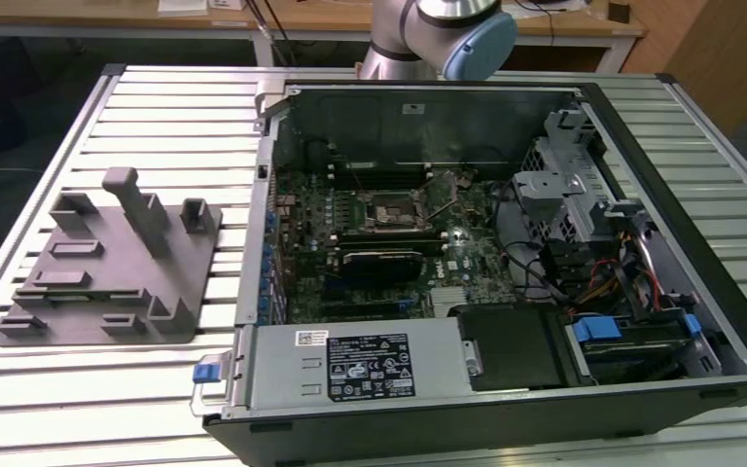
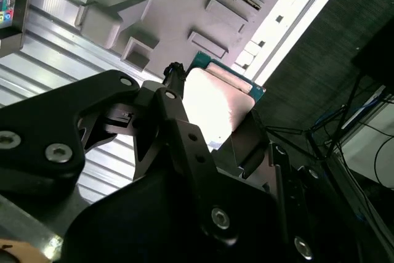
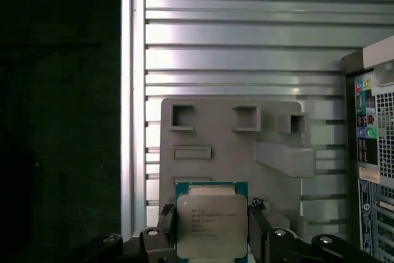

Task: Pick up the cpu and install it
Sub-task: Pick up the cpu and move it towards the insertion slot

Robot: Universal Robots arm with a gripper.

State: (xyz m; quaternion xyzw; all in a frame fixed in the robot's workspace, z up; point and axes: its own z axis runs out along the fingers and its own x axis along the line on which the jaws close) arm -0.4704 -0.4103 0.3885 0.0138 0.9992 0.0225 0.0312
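Note:
The cpu [image 3: 211,226], a small square chip with a pale silver top and a green edge, sits between the black fingers [image 3: 257,215] of my gripper [image 3: 212,233], which is shut on it. In the second wrist view the cpu [image 2: 215,106] looks bright between the same gripper [image 2: 215,115]. Both wrist views show it held above the grey fixture plate [image 3: 234,146], clear of the plate's surface. In the exterior view the motherboard's open socket [image 1: 391,209] lies inside the computer case [image 1: 478,272].
The grey fixture plate [image 1: 101,263] with upright posts lies on the slatted metal table [image 1: 166,107], on the exterior view's left of the case. The case edge [image 3: 369,146] stands close beside the plate. The arm's base [image 1: 432,39] rises behind the case. A dark floor [image 3: 61,121] borders the table.

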